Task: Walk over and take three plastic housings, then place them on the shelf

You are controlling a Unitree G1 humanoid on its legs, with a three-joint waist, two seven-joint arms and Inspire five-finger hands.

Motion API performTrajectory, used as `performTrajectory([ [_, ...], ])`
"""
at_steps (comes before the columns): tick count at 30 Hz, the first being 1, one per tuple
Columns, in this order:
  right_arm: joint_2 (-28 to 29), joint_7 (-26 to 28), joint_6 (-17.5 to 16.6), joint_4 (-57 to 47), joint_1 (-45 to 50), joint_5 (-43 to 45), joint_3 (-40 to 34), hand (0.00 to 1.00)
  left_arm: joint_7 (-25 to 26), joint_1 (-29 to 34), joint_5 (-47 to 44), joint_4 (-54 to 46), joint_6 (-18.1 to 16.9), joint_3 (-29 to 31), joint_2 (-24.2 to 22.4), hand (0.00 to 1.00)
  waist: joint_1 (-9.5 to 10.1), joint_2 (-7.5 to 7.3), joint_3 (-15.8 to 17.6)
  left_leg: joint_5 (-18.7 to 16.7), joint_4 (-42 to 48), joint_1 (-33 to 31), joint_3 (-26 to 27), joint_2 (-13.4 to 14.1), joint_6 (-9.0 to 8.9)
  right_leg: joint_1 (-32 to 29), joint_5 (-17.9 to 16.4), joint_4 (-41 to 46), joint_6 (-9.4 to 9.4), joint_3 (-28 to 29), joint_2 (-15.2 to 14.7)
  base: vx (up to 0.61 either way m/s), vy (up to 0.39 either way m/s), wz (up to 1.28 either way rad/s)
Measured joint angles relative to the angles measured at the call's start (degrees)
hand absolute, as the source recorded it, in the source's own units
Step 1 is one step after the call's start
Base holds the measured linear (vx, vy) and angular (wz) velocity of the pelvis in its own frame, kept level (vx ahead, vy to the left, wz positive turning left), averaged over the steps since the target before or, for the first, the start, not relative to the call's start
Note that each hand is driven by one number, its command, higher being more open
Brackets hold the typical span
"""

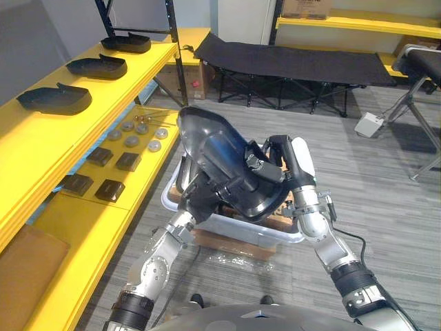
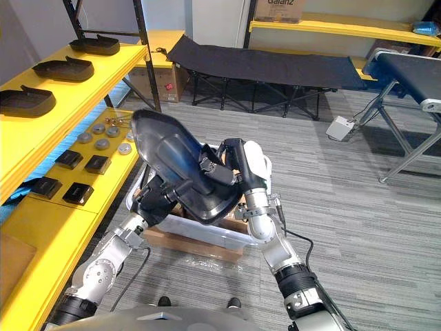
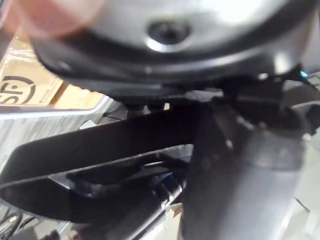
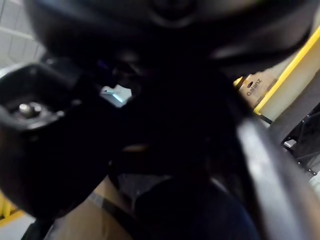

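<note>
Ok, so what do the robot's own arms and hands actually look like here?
The left arm and right arm are silver-grey metal, built from rounded segments with black bands at the joints and a wider black cuff lower down. The left hand is dark, almost black. The right hand is dark too, with a smooth white cover along its outer side.

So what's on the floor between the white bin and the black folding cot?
Bare grey carpet between the white bin and the cot, in both eye views.
</note>
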Motion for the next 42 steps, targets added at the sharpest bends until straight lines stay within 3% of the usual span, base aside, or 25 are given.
performTrajectory([
  [4,0.92,0.58,0.00,-0.12,0.09,1.62,1.04,0.00,1.63,0.00,-0.27,-0.01,-2.34,-0.42,-0.15,0.00,-0.10,-0.06,0.00,0.00,0.02,-0.02,-0.30,0.02,-0.01,0.15,-0.02,0.00,-0.02,-0.27,0.02,0.00,0.000,0.03],
  [11,4.19,-0.05,-0.07,-4.29,3.35,1.67,2.51,0.00,8.77,0.08,0.34,-0.01,-5.36,0.28,-1.79,0.00,-0.27,-0.66,-0.35,0.00,-0.02,-0.49,-0.28,-0.06,-0.02,-0.32,-0.07,0.01,-0.03,-0.34,0.00,0.00,0.000,0.00],
  [20,6.20,-0.20,0.63,-4.60,5.59,4.05,2.47,0.00,11.27,1.33,0.80,-0.57,-6.70,-1.22,-3.19,0.00,-0.40,-1.02,-0.59,-0.04,-0.08,-0.46,-0.28,-0.19,-0.04,-0.33,-0.21,0.02,-0.18,-0.45,-0.10,0.00,0.000,0.00],
  [21,6.26,-0.26,0.63,-4.62,5.80,4.19,2.48,1.00,11.32,1.42,0.80,-0.57,-6.70,-1.27,-3.34,0.00,-0.39,-1.02,-0.59,-0.04,-0.08,-0.46,-0.28,-0.19,-0.04,-0.33,-0.26,0.02,-0.24,-0.48,-0.09,0.00,0.000,0.00],
  [25,6.47,-1.19,0.61,-5.24,7.32,5.86,3.53,1.00,12.45,1.83,0.75,-0.58,-6.88,-1.79,-3.56,0.00,-0.47,-1.01,-0.60,-0.26,-0.11,-0.30,-0.30,-0.14,-0.37,-0.42,-0.70,0.02,-0.64,-0.60,-0.05,0.00,0.000,0.00],
  [29,6.58,-1.39,0.59,-6.98,9.58,6.80,4.73,1.00,14.35,3.78,1.68,-2.44,-9.45,-1.54,-5.25,0.00,-0.42,-1.01,-0.60,-0.31,-0.09,-0.30,-0.28,-0.12,-0.33,-0.43,-0.85,0.02,-0.71,-0.64,0.03,0.00,0.000,0.00],
  [33,6.84,-0.94,0.59,-7.21,11.07,10.69,5.22,1.00,18.67,3.78,11.24,-4.83,-13.24,0.38,-6.01,0.00,-0.31,-1.01,-0.61,-0.33,-0.07,-0.26,-0.28,-0.09,-0.37,-0.38,-0.86,0.02,-0.72,-0.67,0.32,0.00,0.000,0.00],
  [38,6.63,3.24,0.60,-10.45,12.73,15.93,5.27,1.00,25.35,3.76,29.67,-7.41,-18.06,3.94,-6.86,0.00,-0.39,-0.90,-0.66,-0.51,0.02,-0.24,-0.24,0.14,-0.55,-0.39,-0.92,0.02,-0.75,-0.57,0.59,0.00,0.000,0.00],
  [42,6.64,6.46,0.52,-15.01,13.42,20.64,2.67,1.00,32.38,4.09,43.23,-7.43,-19.07,5.07,-6.75,0.00,-0.47,-0.87,-0.68,-0.75,0.07,-0.19,0.14,0.11,-0.52,-0.55,-0.98,0.01,-0.75,-0.17,0.54,0.00,0.000,-0.04],
])
